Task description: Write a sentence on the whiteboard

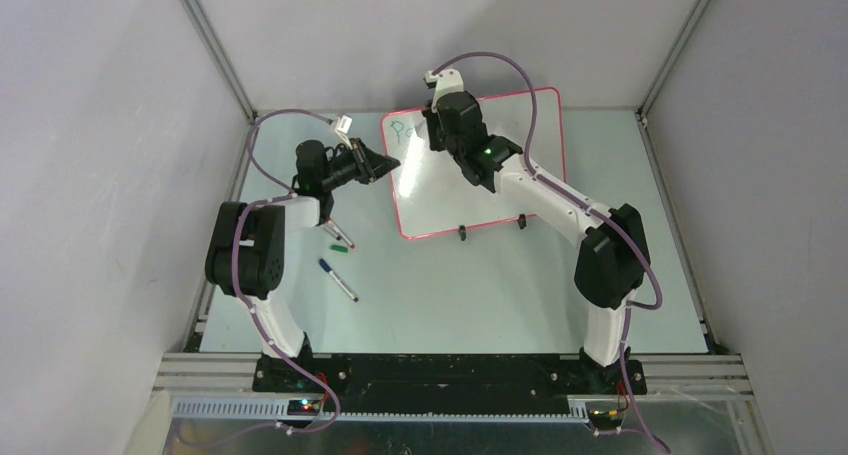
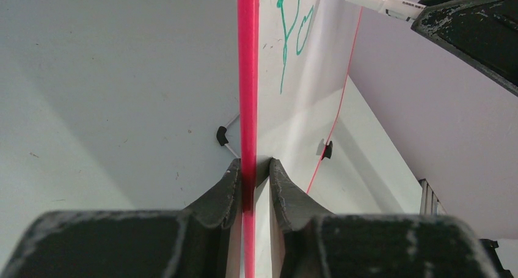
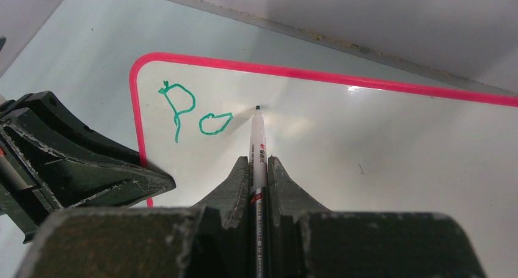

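three loose pens lie on the pale table (image 1: 480, 285) below and behind the left gripper (image 1: 385, 163), beside that arm's elbow: two thin pens with a green bit (image 1: 340, 241) nearer it, a blue-capped pen (image 1: 337, 279) further back toward the bases; nothing lies between either tool and the board; the left arm is folded up at the left side, its forearm reaching rightward, and in the left wrist view its jaws are pressed onto the red-pink rim of the whiteboard (image 2: 248, 76), pinching the board's left edge, one finger on each face; the right arm stretches from the right side up and across the board, its right gripper (image 3: 258, 168) pointing forward at the white face and squeezed tight on a white marker (image 3: 257, 137), whose dark tip touches the board straight ahead of the fingers; the whiteboard stands tilted on two small black feet (image 1: 463, 233), glossy with a bright glare patch near the tip; the sentence (image 3: 192, 113) so far is green "Po", just left of the marker tip and just right of the left gripper, in the board's upper left corner.
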Motion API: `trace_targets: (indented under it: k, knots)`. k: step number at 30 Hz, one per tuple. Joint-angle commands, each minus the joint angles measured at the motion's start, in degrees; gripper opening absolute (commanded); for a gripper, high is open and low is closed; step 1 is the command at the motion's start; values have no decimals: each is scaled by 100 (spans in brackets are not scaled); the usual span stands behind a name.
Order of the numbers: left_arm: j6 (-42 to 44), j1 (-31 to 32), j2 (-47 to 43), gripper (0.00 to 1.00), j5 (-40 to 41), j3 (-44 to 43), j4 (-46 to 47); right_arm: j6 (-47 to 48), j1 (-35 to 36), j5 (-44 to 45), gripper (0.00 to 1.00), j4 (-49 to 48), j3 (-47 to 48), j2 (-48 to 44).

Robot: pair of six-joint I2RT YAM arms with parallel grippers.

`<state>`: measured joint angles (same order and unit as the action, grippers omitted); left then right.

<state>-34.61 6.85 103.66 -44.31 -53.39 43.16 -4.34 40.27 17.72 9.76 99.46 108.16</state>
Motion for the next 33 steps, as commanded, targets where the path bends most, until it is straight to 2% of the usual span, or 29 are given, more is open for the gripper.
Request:
trace_targets:
  k: [1,33]
  knots:
    - [187,44,-19,0,32,-163,132,8,-9,108,0,5,281,14]
    - [261,56,-63,0,41,-149,79,14,-49,-163,0,283,322,10]
